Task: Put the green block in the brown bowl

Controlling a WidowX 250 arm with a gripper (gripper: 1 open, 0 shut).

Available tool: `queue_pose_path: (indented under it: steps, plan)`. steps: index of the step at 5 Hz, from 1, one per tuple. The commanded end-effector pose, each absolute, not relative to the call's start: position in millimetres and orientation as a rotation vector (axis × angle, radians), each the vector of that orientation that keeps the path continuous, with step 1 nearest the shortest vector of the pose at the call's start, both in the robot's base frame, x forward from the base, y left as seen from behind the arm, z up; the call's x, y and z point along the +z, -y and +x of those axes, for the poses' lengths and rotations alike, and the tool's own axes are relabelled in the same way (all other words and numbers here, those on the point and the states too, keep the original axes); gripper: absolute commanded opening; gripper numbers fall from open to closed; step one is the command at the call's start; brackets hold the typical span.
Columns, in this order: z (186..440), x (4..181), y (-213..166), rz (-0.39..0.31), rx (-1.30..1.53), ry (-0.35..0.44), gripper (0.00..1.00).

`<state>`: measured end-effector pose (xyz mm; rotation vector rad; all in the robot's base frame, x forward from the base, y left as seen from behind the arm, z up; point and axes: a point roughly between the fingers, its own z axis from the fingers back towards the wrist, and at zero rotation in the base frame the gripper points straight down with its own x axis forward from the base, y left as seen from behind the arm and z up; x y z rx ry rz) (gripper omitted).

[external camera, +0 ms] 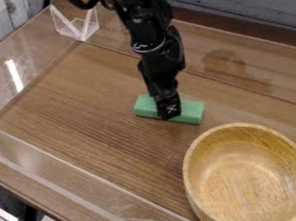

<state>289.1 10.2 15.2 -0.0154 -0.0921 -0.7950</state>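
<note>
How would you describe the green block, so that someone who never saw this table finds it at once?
Start at the large wooden bowl near the table's front right corner. Up and left of it, on the wood surface, lies the green block, directly under the black end effector. It is the only bright green, flat rectangular thing here.

1. The counter point(71, 111) has a dark wood-grain top.
2. The green block point(148, 106) lies flat near the counter's centre.
3. The brown bowl point(248, 179) sits upright at the near right corner.
</note>
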Motion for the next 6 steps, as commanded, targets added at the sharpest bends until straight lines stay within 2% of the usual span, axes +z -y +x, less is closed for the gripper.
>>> queue_pose_path:
  steps: [1, 2, 6]
  plan:
    - [290.8, 23.0, -8.0, -0.008, -0.813, 0.092, 1.00]
    - [289.7, 24.9, -6.3, -0.021, -0.806, 0.075, 0.00]
    - [273.1, 31.5, -5.3, -0.058, -0.723, -0.055, 0.00]
